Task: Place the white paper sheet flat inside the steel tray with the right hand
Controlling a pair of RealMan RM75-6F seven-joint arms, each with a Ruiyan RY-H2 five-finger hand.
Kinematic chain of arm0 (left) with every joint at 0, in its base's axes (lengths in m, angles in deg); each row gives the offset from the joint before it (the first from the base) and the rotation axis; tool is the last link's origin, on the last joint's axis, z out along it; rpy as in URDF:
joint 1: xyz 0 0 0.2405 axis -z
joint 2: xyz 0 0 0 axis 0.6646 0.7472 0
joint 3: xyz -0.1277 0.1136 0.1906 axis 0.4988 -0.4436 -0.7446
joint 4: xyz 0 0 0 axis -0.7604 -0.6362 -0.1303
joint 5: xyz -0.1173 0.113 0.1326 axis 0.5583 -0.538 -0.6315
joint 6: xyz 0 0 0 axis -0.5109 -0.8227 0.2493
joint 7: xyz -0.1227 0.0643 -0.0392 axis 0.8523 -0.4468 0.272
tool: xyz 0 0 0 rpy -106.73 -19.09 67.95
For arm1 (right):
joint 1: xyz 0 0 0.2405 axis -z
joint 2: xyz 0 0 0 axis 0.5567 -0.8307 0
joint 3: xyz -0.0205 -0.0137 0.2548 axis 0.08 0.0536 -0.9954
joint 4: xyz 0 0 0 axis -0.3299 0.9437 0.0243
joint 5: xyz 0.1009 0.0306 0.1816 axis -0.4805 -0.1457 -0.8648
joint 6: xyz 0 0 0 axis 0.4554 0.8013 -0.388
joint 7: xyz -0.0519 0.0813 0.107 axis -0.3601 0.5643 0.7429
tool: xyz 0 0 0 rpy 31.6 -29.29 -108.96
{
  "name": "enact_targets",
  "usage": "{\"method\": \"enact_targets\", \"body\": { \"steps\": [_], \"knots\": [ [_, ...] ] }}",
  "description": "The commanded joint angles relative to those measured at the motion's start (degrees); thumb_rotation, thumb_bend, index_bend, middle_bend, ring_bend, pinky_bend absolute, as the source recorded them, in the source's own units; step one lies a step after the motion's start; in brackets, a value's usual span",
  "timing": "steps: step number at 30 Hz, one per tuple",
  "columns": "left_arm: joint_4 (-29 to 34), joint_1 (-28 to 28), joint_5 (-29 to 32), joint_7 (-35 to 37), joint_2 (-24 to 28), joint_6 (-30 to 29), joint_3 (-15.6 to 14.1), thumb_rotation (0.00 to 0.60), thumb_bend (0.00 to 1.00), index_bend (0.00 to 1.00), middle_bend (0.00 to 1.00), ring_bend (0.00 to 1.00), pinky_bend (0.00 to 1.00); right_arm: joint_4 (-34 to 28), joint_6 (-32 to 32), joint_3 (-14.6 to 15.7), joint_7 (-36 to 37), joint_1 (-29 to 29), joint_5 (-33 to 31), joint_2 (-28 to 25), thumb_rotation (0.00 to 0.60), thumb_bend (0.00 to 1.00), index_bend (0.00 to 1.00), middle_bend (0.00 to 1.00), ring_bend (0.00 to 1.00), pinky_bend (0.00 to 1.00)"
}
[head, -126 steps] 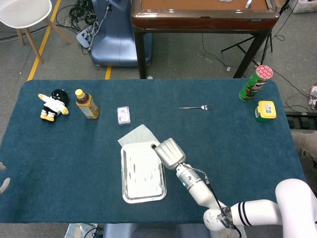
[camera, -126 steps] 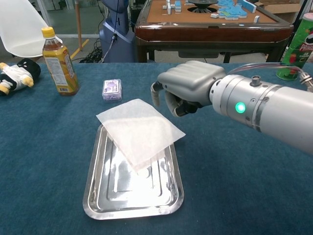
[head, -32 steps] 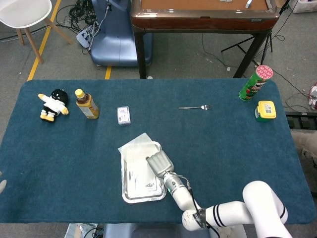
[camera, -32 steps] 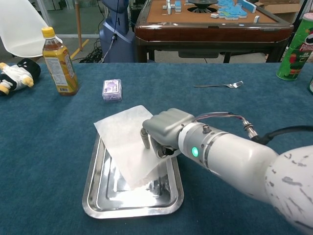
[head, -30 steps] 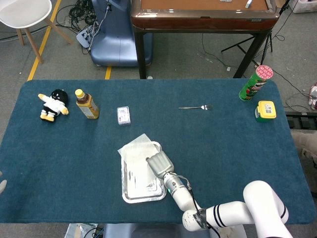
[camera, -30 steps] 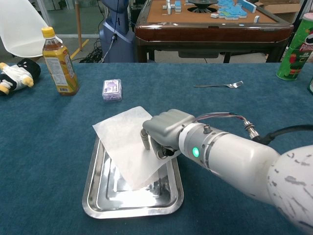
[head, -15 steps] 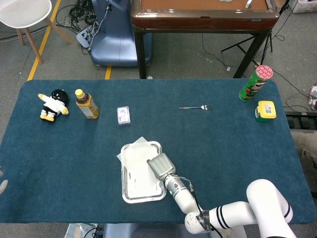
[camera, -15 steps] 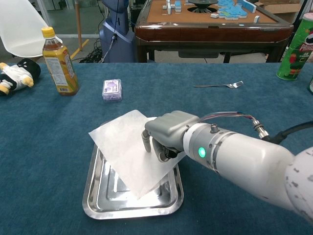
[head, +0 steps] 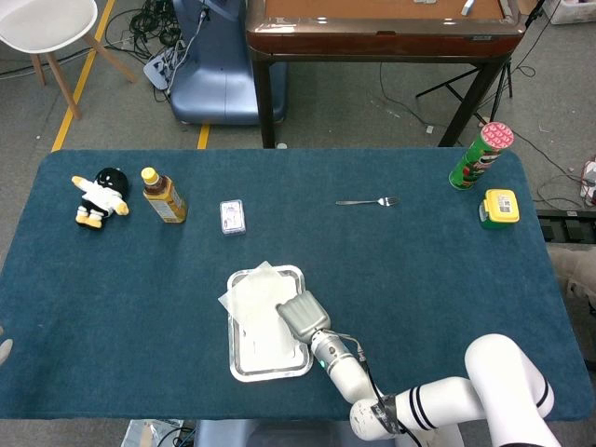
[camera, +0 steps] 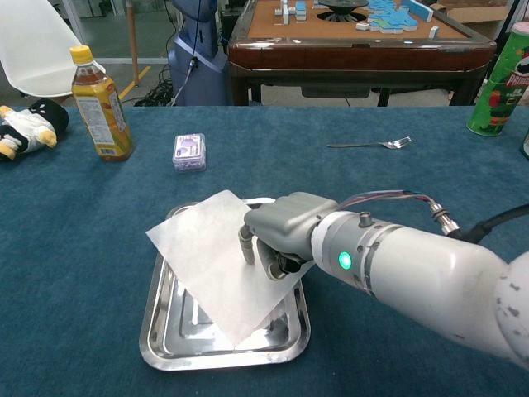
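Chest view shows the right hand [camera: 281, 231] over the right side of the steel tray [camera: 157, 327], its fingers [camera: 247, 248] curled down and pressing on top of the white paper sheet [camera: 211, 260], which lies tilted across the tray with its left corner hanging past the tray's left rim and its lower corner reaching into the tray's bottom. Head view shows the same hand [head: 303, 318] at the tray's right rim, with the sheet [head: 253, 303] covering most of the tray [head: 270, 374] on the table [head: 419, 270]; the left hand's fingertips appear at the left edge of this view.
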Motion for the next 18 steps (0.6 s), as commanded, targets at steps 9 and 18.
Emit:
{"method": "enact_targets", "body": {
  "steps": [9, 18],
  "knots": [
    [-0.16, -0.34, -0.04, 0.52, 0.06, -0.7, 0.15, 0.6, 0.28, 0.56, 0.45, 0.39, 0.55, -1.14, -3.16, 0.2, 3.51, -0.3, 0.67, -2.15, 0.6, 1.0, 0.37, 1.0, 1.0, 1.0],
    [-0.2, -0.29, -0.28, 0.33, -0.08, -0.63, 0.05, 0.6, 0.28, 0.56, 0.45, 0.39, 0.55, -3.38, -3.77, -0.45, 8.4, 0.37, 4.19, -5.51, 0.6, 1.0, 0.37, 1.0, 1.0, 1.0]
  ]
}}
